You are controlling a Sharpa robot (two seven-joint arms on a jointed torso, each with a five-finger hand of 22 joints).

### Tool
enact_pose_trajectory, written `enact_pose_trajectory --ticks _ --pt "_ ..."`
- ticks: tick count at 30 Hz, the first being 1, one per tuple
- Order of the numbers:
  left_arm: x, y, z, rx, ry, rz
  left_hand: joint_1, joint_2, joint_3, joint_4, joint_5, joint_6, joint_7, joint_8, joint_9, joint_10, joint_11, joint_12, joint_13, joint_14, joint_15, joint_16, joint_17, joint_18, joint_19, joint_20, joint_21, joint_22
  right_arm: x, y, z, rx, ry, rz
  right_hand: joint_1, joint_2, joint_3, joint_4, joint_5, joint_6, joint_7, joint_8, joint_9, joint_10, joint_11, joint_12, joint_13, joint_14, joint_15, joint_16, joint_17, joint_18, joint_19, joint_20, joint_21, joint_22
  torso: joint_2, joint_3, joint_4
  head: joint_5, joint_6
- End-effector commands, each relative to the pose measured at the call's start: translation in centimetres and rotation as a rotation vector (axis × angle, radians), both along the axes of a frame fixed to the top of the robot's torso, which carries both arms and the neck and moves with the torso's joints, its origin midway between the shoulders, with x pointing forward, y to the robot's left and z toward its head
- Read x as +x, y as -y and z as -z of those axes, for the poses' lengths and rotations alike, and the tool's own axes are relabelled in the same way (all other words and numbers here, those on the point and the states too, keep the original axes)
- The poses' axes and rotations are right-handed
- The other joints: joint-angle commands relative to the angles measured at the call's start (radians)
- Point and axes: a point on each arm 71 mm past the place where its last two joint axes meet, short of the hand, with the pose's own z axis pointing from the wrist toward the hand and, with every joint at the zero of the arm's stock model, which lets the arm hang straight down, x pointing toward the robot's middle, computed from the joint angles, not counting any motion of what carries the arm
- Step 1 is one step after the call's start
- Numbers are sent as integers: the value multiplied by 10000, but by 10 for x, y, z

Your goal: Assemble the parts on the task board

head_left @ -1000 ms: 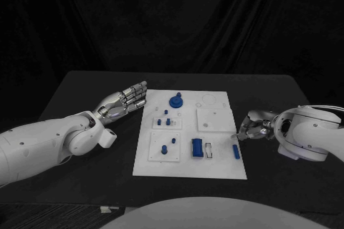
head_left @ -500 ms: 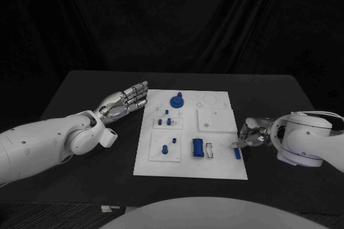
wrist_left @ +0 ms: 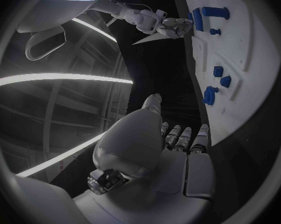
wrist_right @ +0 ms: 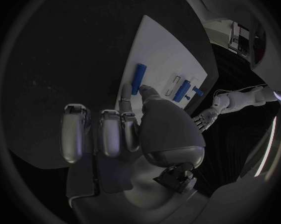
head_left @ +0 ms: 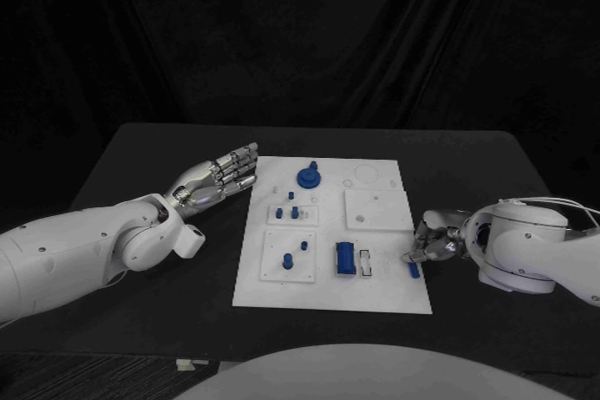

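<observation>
I am reaching my right hand to the white board at its 3 o'clock edge, with two fingertips meeting on the far end of a slim blue bar that is lying flat on the board. Whether I am truly pinching it or only touching it, I cannot tell. The bar's long axis is running from 12 to 6 o'clock, parallel to the board's right edge. My other fingers are hanging loose and slightly apart over the black table.

At 9 o'clock of the bar, a thicker blue block is sitting on the board, lengthwise the same way.

My left hand is hovering at the board's 10 o'clock corner, palm open, fingers straight and close together, holding nothing.

No writing is legible except "sharpa", upside down on my body.
</observation>
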Motion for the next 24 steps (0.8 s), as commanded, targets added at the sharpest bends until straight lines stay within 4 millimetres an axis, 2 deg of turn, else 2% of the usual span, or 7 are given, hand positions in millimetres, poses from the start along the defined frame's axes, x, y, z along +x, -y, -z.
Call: enact_pose_trajectory --ticks 1,4,9,14,15,19,24 --pt "-1 2 0 -179 -23 107 11 109 55 -33 40 52 64 38 9 25 68 49 13 -4 85 -37 -14 140 90 5 29 -2 -1 -2 4 -194 -188 -186 172 -120 310 -49 1129 -73 -2 -93 -69 1042 -74 26 2627 835 -52 45 1397 -73 492 -52 30 2214 4 -3 -3 -18 -2" --pt "-1 2 1 -180 -38 115 17 115 64 -41 42 51 76 38 9 29 77 67 16 -4 85 -37 -14 140 92 5 31 1 -1 -4 6 -205 -278 -268 146 -255 625 -10 1791 -91 17 -147 -107 1042 -59 26 2627 828 -38 34 1367 -68 481 -41 13 2207 1 0 -9 -10 -2" --pt "-1 2 1 -175 -62 120 27 126 84 -60 48 52 102 38 8 39 108 105 23 -4 85 -37 -14 139 95 6 32 3 -1 -8 10 -173 -362 -359 143 -481 1189 -24 2581 -147 46 -192 -111 1042 -46 26 2627 821 -21 22 1336 -58 459 -24 -26 2193 -3 2 -6 0 -2" --pt "-2 2 2 -166 -96 127 32 130 95 -73 48 51 116 38 7 47 131 130 28 -4 85 -37 -14 139 98 7 34 6 -1 -11 12 -138 -376 -417 282 -637 1964 -264 3399 -240 85 -185 -39 1042 -26 26 2627 812 -4 4 1292 -42 426 -12 -90 2171 -3 3 -5 10 -2" --pt "-2 2 2 -166 -103 131 35 136 110 -88 51 52 129 37 6 56 174 151 31 -4 79 -37 -14 138 99 8 34 3 -2 -11 12 -110 -356 -416 316 -646 2057 -316 3389 -249 88 -176 -23 1042 -23 26 2627 810 -3 2 1285 -43 427 -10 -88 2172 -9 1 -3 7 -2" --pt "-2 2 3 -167 -117 134 38 137 118 -99 55 51 137 36 5 61 204 169 34 -4 75 -37 -14 138 103 8 36 8 -2 -13 11 114 -312 -280 366 -817 2932 -671 2697 -325 121 -114 103 1042 8 26 2627 807 24 -6 1267 -39 420 6 -101 2168 -16 3 6 7 -2" --pt "-3 1 3 -157 -138 122 41 141 127 -108 60 49 142 36 5 64 226 180 35 -4 71 -37 -14 138 103 8 36 7 -3 -14 11 783 -366 237 299 -924 3378 -880 2730 -334 134 -46 196 1042 12 26 2627 807 29 -8 1262 -39 420 20 -103 2167 -15 13 -12 25 -2"
